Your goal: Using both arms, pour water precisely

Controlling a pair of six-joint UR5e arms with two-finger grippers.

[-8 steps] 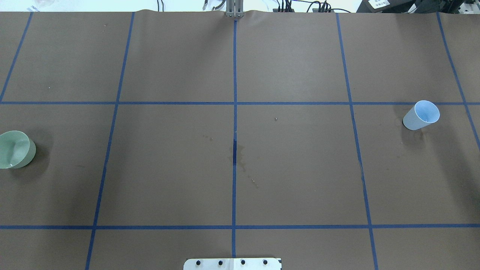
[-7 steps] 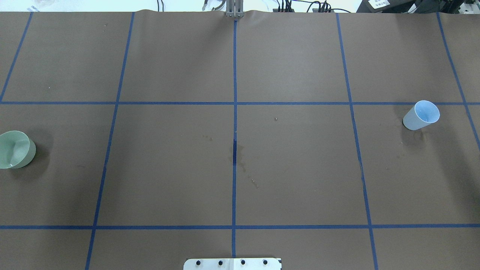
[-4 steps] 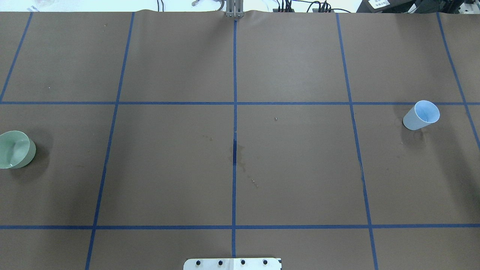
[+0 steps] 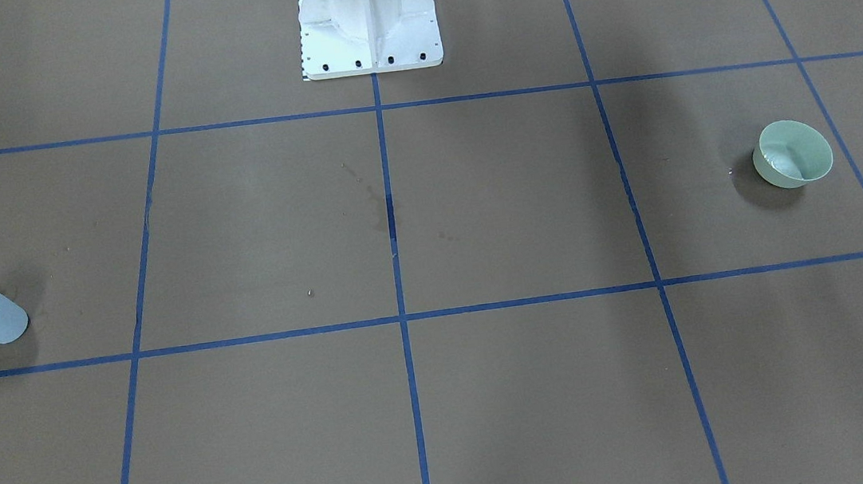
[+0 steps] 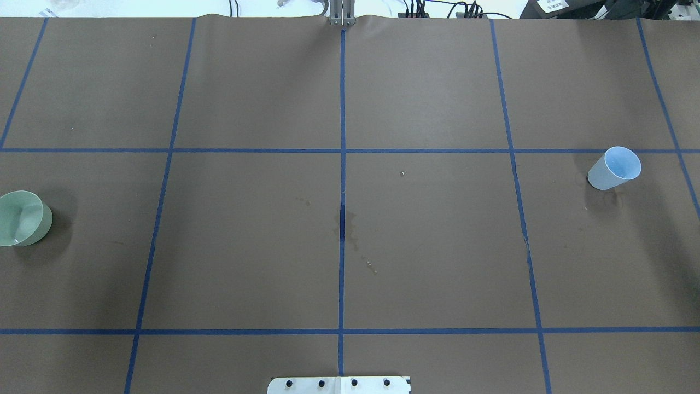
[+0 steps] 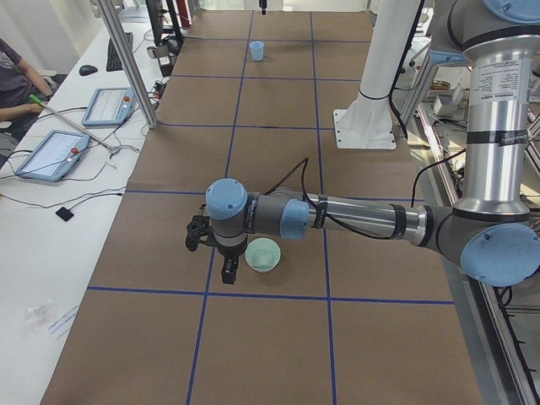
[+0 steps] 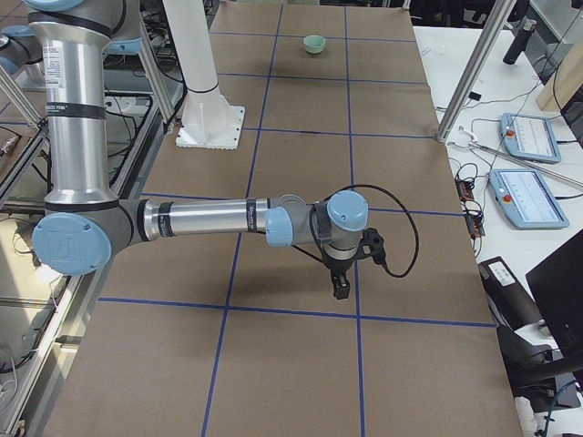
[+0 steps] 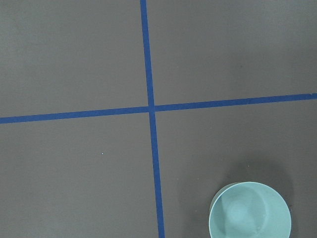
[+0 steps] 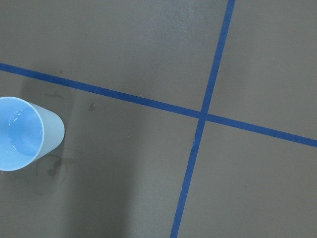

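Observation:
A pale green bowl (image 5: 22, 218) stands at the table's left edge; it also shows in the left wrist view (image 8: 250, 210). A light-blue cup (image 5: 615, 168) stands far right. White glints of water (image 9: 14, 145) show inside the cup in the right wrist view. My left arm (image 6: 363, 221) reaches high over the table and its gripper (image 6: 228, 275) points down just beside the bowl (image 6: 262, 254). My right arm (image 7: 200, 220) reaches out likewise, its gripper (image 7: 340, 288) pointing down. I cannot tell whether either gripper is open or shut. The cup is hidden in the right side view.
The brown table cover carries a blue tape grid. Dark wet stains (image 5: 347, 230) mark the middle. The white bolted pedestal (image 4: 368, 16) stands at the robot's side. Tablets (image 6: 51, 152) and cables lie on the white bench beyond an aluminium post (image 6: 126, 59).

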